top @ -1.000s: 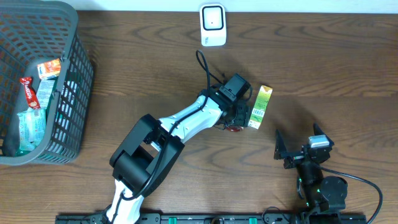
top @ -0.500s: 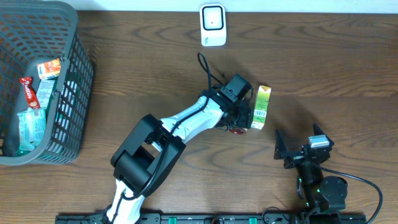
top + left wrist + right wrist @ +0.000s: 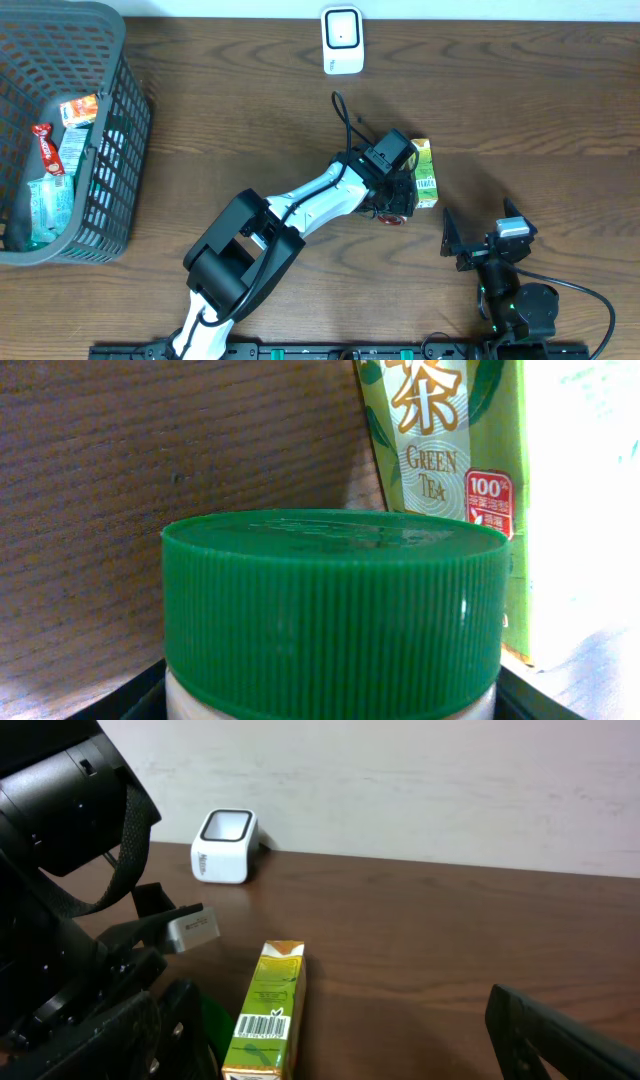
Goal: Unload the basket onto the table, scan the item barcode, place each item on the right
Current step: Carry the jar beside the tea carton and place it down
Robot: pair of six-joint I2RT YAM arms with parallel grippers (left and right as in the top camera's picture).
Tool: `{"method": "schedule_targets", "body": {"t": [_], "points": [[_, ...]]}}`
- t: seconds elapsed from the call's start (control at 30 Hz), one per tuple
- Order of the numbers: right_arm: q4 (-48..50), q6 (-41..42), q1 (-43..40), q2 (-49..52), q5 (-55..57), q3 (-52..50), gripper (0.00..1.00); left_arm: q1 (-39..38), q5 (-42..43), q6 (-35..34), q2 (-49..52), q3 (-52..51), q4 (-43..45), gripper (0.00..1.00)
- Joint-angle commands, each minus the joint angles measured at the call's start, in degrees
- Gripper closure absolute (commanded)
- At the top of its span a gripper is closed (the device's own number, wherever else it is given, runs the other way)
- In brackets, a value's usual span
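A jar with a ribbed green lid fills the left wrist view, and the black jaws of my left gripper are shut against both its sides. Right beside the jar a green tea carton lies on the wooden table, touching the gripper; it also shows as the carton behind the lid. In the right wrist view the carton shows a barcode on its upper face. The white scanner stands at the table's far edge, well apart from both. My right gripper rests open and holds nothing at the front right.
A grey plastic basket with several snack packs stands at the far left. The left arm's cable loops up towards the scanner. A pale wall runs behind the table's far edge.
My left gripper has moved right and a little nearer with the jar. The carton has been pushed right and turned. The right arm has not moved.
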Motion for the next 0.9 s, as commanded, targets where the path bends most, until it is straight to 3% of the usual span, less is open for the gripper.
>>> {"method": "schedule_targets", "body": {"t": [0.0, 0.4, 0.87], "points": [[-0.2, 0.9, 0.3, -0.2, -0.1, 0.0, 0.01, 0.0, 0.4, -0.3, 1.0, 0.3, 0.3, 0.31], [-0.2, 0.9, 0.3, -0.2, -0.1, 0.0, 0.01, 0.0, -2.1, 0.5, 0.7, 0.3, 0.1, 0.1], [-0.2, 0.9, 0.3, -0.2, -0.1, 0.0, 0.01, 3.1, -6.0, 2.1, -5.6, 0.3, -5.7, 0.08]]}}
